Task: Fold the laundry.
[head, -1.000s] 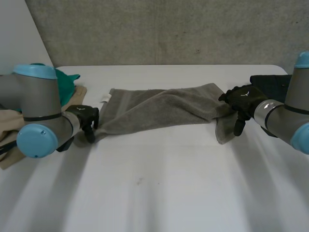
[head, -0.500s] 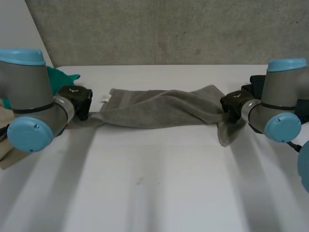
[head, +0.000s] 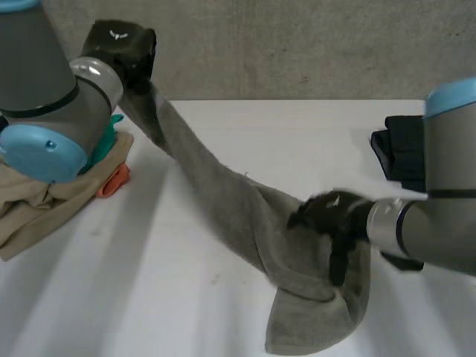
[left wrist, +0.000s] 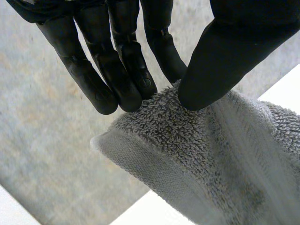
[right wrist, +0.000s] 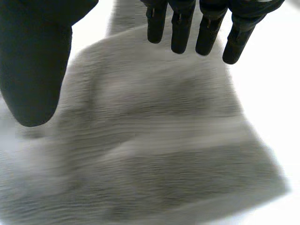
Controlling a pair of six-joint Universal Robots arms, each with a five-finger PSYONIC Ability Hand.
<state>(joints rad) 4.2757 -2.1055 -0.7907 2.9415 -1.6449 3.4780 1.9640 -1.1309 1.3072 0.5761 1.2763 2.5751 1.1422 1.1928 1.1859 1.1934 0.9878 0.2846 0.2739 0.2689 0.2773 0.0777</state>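
Observation:
A grey towel [head: 238, 216] stretches in a slant from high at the back left down to the table's front right, where its lower end lies bunched. My left hand [head: 123, 44] is raised well above the table and holds the towel's upper end. In the left wrist view its fingers [left wrist: 122, 61] and thumb pinch the towel's edge [left wrist: 197, 154]. My right hand [head: 331, 216] hovers over the towel's lower part, fingers pointing down. In the right wrist view its fingers [right wrist: 183, 28] are straight, the thumb stands apart, and the towel [right wrist: 159, 140] lies under the palm.
A beige cloth pile [head: 37, 201] lies at the left edge, with a green cloth [head: 111, 130] on it and an orange piece [head: 113, 181] sticking out from under its right side. A dark folded cloth [head: 401, 152] sits at the right edge. A grey wall stands behind the table.
The left hand has risen high, lifting its end of the towel off the table. The right hand has come toward the table's front with the other end, and its fingers have straightened.

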